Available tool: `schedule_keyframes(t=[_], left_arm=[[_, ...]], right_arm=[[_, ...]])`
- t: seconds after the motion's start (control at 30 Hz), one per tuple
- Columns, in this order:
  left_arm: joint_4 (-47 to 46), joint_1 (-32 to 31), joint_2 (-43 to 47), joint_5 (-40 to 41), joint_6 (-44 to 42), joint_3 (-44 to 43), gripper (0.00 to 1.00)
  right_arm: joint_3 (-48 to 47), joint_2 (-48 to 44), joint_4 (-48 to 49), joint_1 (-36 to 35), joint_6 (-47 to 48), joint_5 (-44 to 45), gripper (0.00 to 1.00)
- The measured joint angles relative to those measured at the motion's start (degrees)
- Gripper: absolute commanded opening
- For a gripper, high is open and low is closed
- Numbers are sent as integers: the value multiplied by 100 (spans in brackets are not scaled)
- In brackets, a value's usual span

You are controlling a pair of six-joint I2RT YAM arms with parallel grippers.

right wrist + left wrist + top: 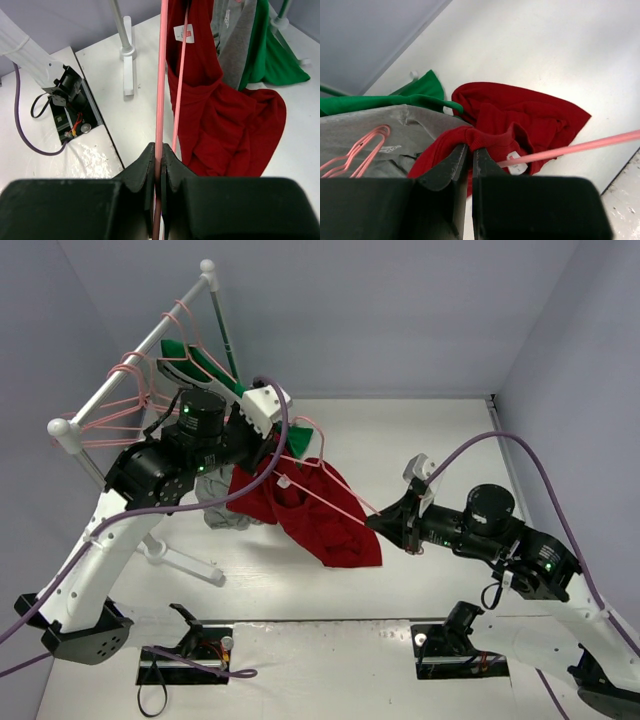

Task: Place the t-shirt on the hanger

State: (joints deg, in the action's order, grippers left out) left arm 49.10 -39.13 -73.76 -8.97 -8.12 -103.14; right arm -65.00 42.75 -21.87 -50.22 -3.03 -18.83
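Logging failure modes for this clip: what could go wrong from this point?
1. The left gripper pinches only a small fold of the t-shirt near the collar, so the cloth might slip free and drop.
2. The right gripper holds the hanger by its thin wire at the fingertips, so the hanger may twist under the shirt's weight.
3. The grey t-shirt and green garment hang right beside and could snag.

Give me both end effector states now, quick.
Left end effector: shut on the dark red cloth t-shirt.
Right end effector: shut on the thin pink wire hanger.
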Motion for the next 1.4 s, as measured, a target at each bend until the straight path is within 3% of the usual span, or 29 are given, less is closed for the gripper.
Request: schedule_keyframes(t=[0.37,0.73,1.1,1.4], left_arm=[[28,11,648,-752,100,-77,0],[311,11,-148,-1275,203,-1395,0],[530,-31,-878,-1641,252,-2704,0],[462,-756,-1143,-1647,267,-3052,0]], right_arm=[[-1,643,990,351,68,-412,0],[-475,1043,1490,612,155,-902,0],[-416,812,1768,670,145,-790,0],[-160,293,1771,669,135,-647,0]])
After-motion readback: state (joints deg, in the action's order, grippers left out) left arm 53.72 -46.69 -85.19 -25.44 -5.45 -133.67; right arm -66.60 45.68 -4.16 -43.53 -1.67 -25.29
